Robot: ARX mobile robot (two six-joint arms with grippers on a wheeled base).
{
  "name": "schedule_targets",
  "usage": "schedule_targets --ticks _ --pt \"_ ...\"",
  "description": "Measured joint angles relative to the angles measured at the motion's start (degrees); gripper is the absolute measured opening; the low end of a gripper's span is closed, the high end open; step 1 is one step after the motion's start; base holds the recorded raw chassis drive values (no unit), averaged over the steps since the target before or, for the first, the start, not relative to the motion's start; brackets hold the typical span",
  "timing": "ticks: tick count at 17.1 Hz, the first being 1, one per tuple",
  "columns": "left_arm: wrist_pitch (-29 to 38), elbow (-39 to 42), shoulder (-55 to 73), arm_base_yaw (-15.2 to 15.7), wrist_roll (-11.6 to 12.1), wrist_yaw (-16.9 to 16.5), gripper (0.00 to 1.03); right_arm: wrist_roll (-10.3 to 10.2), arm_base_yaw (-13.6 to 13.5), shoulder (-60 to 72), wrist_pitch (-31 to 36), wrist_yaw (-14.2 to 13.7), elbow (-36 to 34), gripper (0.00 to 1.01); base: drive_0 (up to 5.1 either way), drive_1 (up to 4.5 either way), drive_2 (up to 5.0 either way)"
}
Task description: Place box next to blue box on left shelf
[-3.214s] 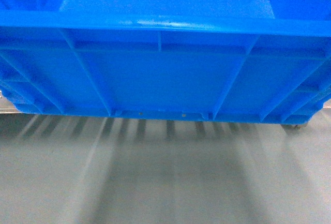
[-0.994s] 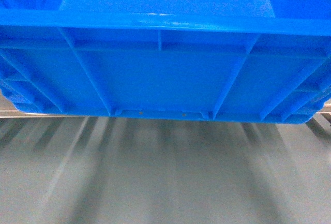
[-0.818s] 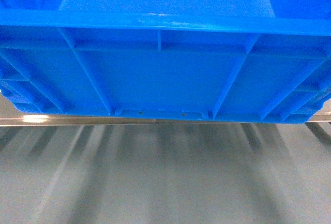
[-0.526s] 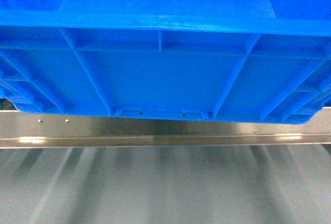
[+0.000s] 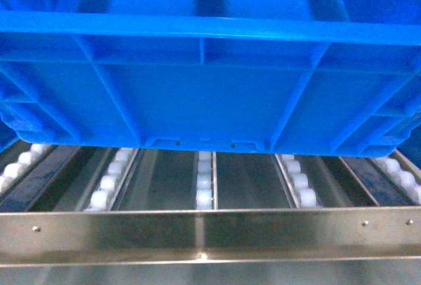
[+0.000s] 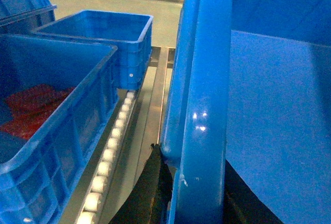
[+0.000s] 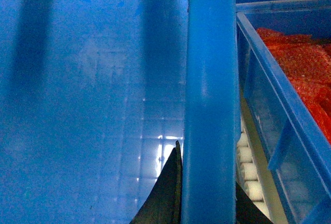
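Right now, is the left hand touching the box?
Touching. The left wrist view shows the left hand's dark fingers pressed against both sides of the box's rim, no gap.

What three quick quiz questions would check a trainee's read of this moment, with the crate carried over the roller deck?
1. True or false: the box is full of red material.
2. What runs in parallel tracks along the left shelf, below the box? A) white roller wheels B) black belts C) wooden slats
3. What does the left gripper grip?

Key
1. False. The carried box's floor shows bare in the right wrist view; the red material lies in the neighbouring crate.
2. A, the white roller wheels.
3. The box's rim: its dark fingers clamp it from both sides; the right gripper does likewise.
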State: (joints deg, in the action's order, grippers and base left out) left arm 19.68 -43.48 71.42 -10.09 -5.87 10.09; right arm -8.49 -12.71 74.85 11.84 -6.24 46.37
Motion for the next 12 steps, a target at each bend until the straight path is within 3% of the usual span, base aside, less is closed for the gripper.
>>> schedule_targets --ticks 2,12 --pt "0.00 0.00 0.00 0.00 0.00 0.00 0.14 0.00 0.00 0.00 0.00 0.00 0.00 0.08 0.1 4.41 -4.2" --pt "0.09 0.00 0.28 0.00 -0.11 -0.04 0.14 0.00 0.02 0.09 -0.02 0.00 0.02 0.08 0.0 0.03 0.0"
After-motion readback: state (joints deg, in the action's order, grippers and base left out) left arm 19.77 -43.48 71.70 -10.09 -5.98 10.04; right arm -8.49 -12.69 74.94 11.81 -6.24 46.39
